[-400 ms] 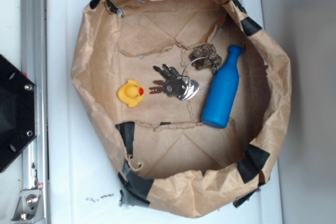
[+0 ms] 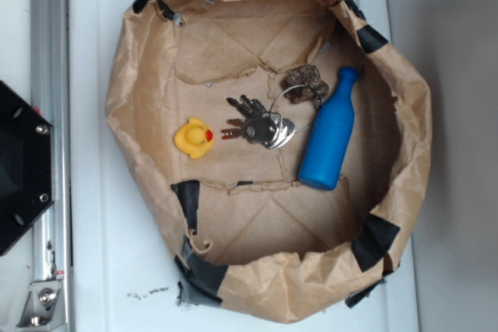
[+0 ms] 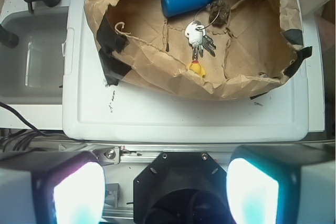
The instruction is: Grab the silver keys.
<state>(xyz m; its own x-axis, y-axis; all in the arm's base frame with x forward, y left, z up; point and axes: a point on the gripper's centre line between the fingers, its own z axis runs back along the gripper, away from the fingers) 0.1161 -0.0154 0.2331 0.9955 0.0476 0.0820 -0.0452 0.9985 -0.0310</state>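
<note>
Wrist view alone shows claw (image 3: 165,192) spread open, silver keys (image 3: 197,36) far off, untouched.

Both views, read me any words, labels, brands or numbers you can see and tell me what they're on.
None can be read.
Blue bottle: plain, no label showing.
Yellow duck: no markings.
Silver keys: any stamping is too small to read.
Paper bag and white tabletop: no print.
</note>
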